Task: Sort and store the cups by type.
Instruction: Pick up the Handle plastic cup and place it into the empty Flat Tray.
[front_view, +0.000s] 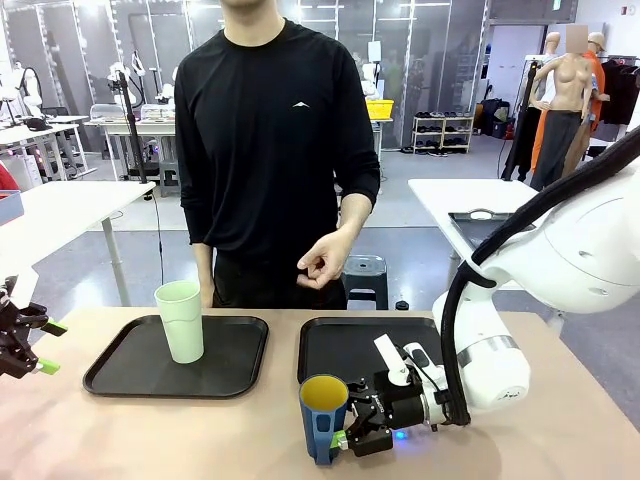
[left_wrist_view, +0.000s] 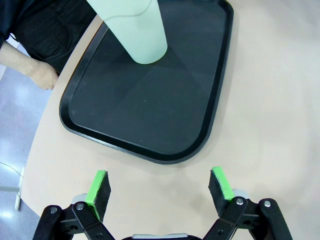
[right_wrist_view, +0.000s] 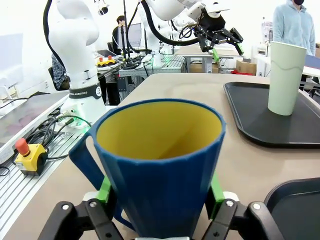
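The worktop (front_view: 560, 440) looks smooth and matt, a pale tan. On it, the two trays (front_view: 178, 360) (front_view: 350, 345) look like black plastic with a soft shine. The mint-green tumbler (front_view: 181, 320) on the left tray looks smooth and matt. The blue mug (right_wrist_view: 160, 185) has flat sides, matt, yellow inside. The arm shell (front_view: 580, 250) beside the mug is glossy white plastic

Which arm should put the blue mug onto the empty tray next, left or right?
Right. The right gripper is already clamped on the blue mug beside the empty tray; the left gripper stands open at the table's far left edge.
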